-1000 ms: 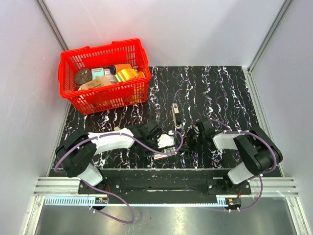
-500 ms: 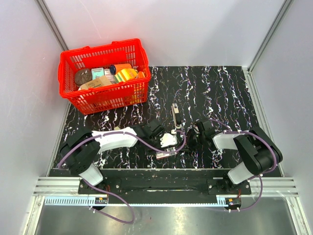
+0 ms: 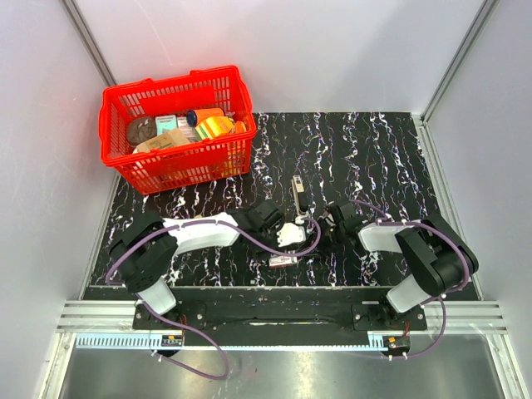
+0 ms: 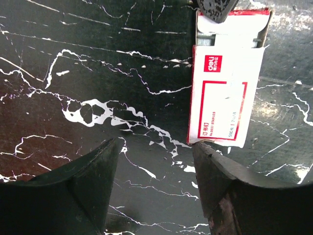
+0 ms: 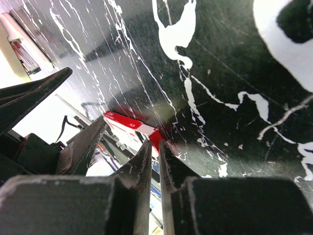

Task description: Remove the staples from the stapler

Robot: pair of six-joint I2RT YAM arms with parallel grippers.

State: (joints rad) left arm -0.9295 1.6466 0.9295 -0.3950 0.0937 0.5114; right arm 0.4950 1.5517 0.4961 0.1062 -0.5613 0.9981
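The stapler (image 3: 298, 196), a slim beige bar, lies on the black marbled table beyond both grippers; it also shows in the right wrist view's top left corner (image 5: 18, 43). A white staple box (image 4: 226, 93) with red print lies flat, its far end open with staples showing. My left gripper (image 4: 156, 144) (image 3: 297, 232) is open and empty, and its right fingertip (image 4: 205, 154) touches the box's near edge. My right gripper (image 5: 157, 142) (image 3: 321, 226) has its jaws almost together on the box's red flap (image 5: 157, 135).
A red basket (image 3: 191, 166) holding several packaged items stands at the back left. Grey walls close in the table (image 3: 374, 158) on three sides. The two arms meet near the table's front middle.
My left gripper has slid to the right, closer to the right gripper and the box. The right gripper's jaws have narrowed slightly.
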